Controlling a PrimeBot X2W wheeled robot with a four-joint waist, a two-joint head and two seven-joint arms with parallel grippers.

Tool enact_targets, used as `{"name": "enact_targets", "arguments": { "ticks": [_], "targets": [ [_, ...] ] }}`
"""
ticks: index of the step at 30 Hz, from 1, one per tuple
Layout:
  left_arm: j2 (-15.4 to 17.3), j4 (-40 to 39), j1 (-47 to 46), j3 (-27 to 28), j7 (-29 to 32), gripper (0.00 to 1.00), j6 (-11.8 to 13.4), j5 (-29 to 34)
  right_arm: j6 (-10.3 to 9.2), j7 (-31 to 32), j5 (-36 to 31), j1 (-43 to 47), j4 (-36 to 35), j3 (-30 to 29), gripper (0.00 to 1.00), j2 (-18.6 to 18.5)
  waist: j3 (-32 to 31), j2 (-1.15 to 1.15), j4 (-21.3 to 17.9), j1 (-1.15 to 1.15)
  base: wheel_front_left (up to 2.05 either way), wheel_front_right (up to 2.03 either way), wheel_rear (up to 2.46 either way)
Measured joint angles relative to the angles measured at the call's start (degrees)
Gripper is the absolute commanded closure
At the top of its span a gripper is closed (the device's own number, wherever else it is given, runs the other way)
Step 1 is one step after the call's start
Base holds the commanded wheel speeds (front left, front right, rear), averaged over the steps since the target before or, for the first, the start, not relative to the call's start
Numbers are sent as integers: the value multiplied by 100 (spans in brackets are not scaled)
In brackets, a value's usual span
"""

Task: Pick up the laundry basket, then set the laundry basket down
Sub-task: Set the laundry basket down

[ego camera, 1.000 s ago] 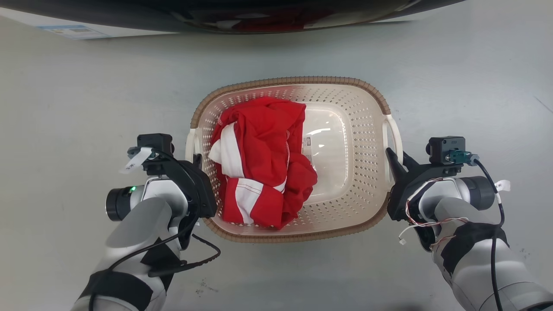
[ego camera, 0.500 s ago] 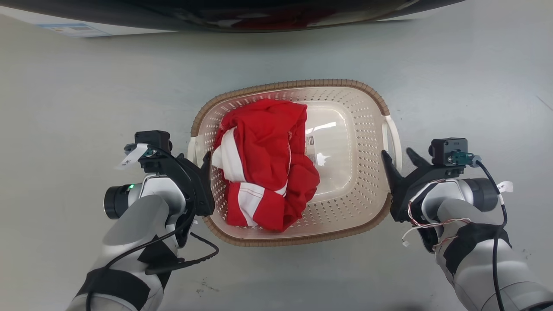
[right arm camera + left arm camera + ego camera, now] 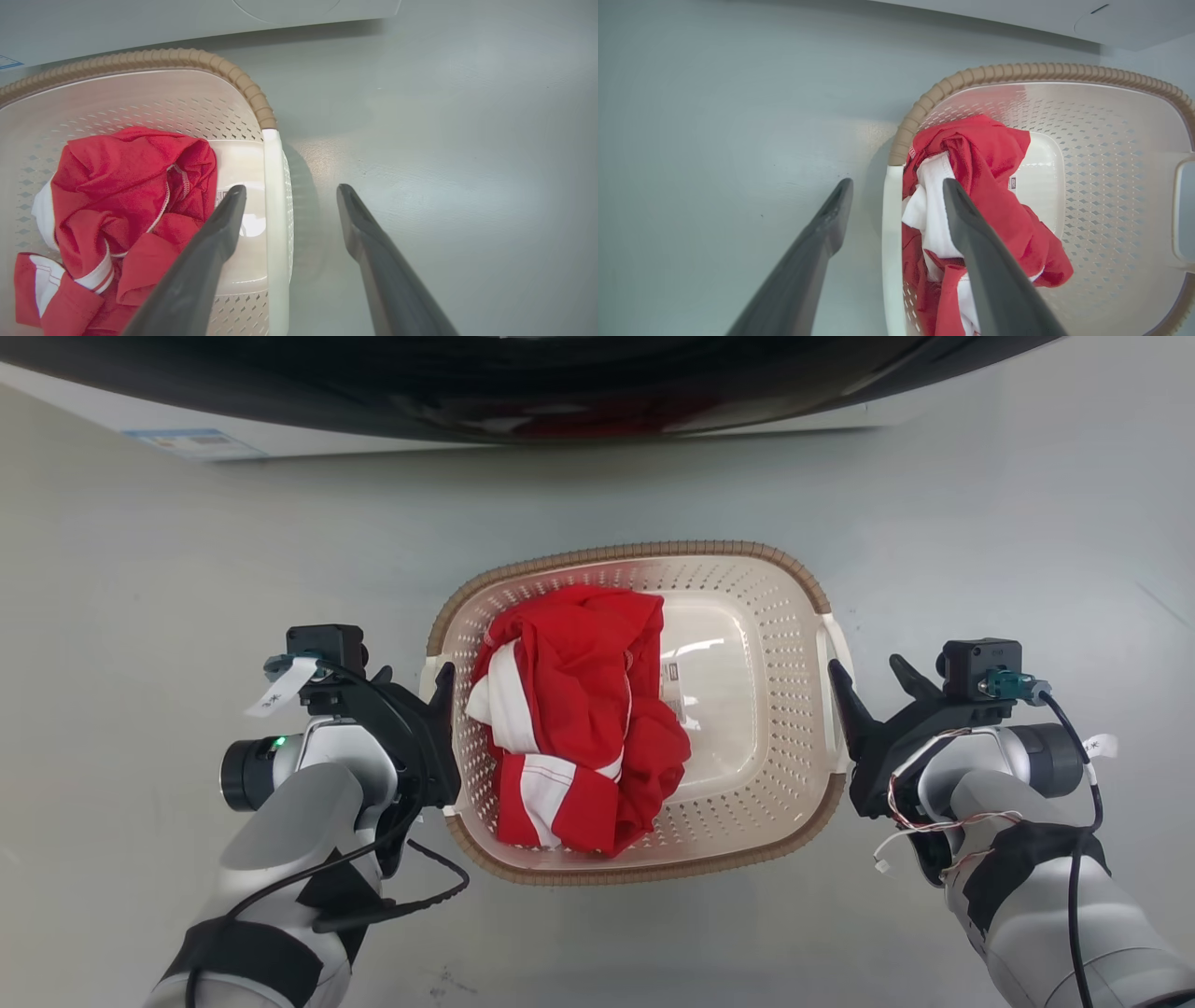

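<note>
Just let go of the basket [image 3: 635, 553]

My left gripper [image 3: 414, 670] is wide open, one finger on each side of the left handle [image 3: 889, 233]. My right gripper [image 3: 864, 663] sits the same way over the right handle [image 3: 275, 210]. I hold nothing. The basket rests on the floor [image 3: 187, 569] between them, with a red cloth [image 3: 569, 709] inside. I think the next move is to draw both grippers away from the handles. The label [image 3: 670, 670] in the basket and the sticker [image 3: 196, 443] far ahead are too small to read.
</note>
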Motion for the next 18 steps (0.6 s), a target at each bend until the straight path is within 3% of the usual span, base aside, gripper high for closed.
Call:
{"name": "enact_targets", "arguments": {
  "ticks": [18],
  "targets": [
    [189, -9, 524, -122, -981, 0, -149, 200, 48, -215, 103, 699, -219, -108, 0, 1, -1049, 0, -75, -1, 0, 0, 0]
  ]
}}
